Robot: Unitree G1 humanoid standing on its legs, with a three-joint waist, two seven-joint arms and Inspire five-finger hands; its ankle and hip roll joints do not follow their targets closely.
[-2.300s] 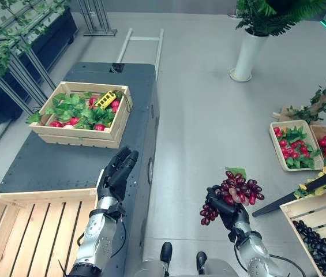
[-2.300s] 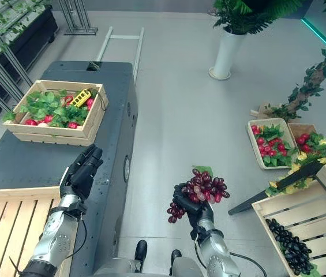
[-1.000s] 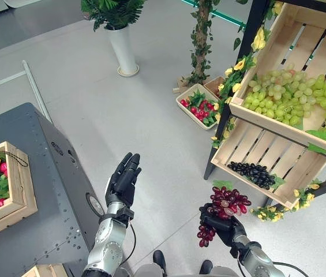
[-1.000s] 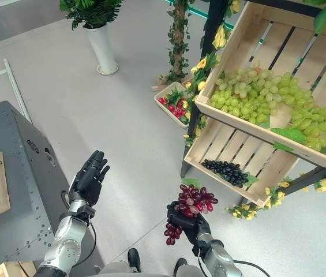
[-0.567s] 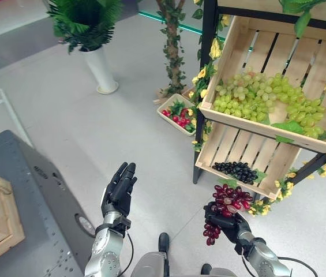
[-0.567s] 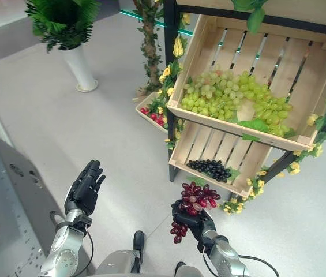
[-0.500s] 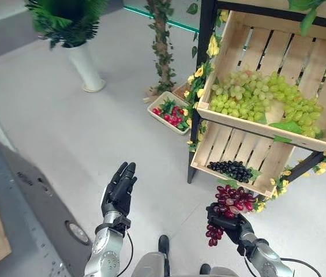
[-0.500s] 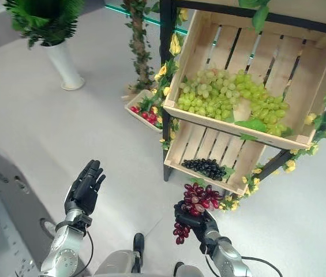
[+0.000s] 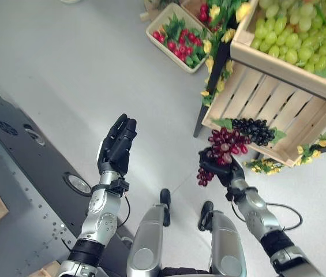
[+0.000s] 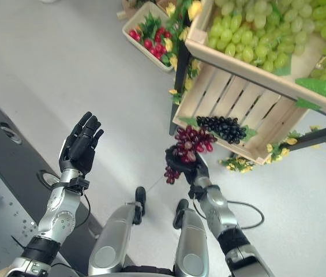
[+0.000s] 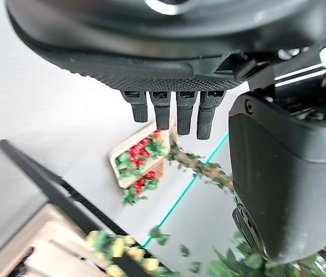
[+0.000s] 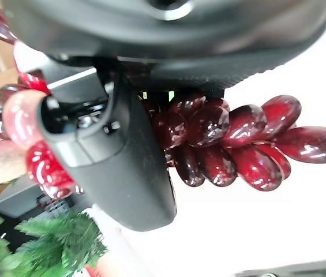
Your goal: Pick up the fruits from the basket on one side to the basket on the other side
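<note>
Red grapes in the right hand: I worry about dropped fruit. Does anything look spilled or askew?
Nothing looks spilled. The right hand is curled round the red grape bunch, one strand dangling below it. The black grapes lie in the lower crate, and the left hand is open and holds nothing.

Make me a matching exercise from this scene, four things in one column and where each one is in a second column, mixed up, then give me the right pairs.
Things:
1. red grapes
2. green grapes
3. black grapes
4. left hand

Places or states:
A. in the lower wooden crate of the stand
B. raised over the floor, fingers straight, holding nothing
C. clasped in the right hand
D. in the upper wooden crate of the stand

Pairs: 1-C, 2-D, 3-A, 4-B
</note>
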